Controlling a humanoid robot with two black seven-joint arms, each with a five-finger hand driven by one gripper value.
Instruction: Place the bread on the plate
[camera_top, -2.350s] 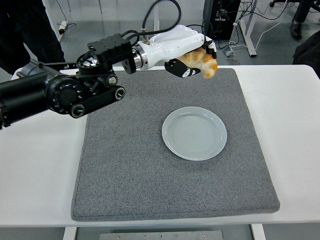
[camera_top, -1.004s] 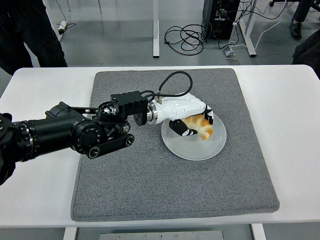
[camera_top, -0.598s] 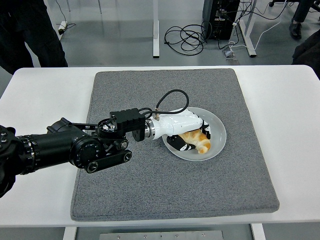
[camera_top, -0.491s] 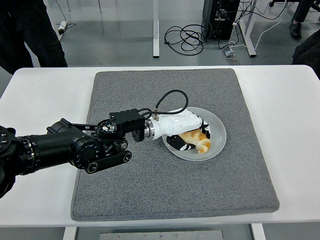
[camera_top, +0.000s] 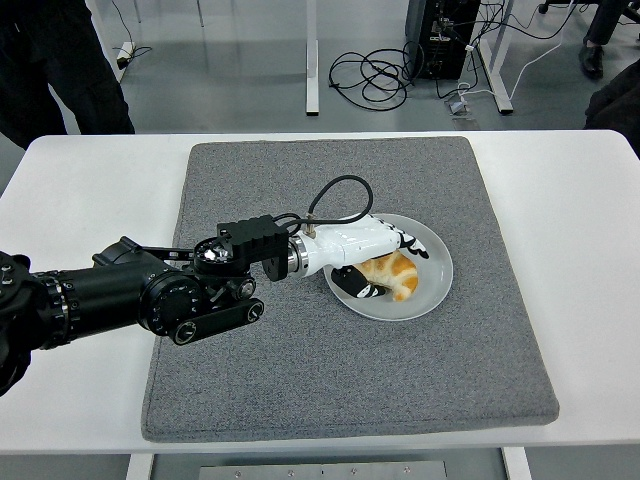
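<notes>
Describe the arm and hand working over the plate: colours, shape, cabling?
The left arm is black, built of round, ribbed joint housings with silver screws and a boxy wrist block. The left hand has a glossy white shell with black fingertip pads. A black cable loops up from the wrist.

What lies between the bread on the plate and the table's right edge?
In the head view, right of the bread come the plate rim, a stretch of bare grey mat, then bare white table. Nothing else lies there.
</notes>
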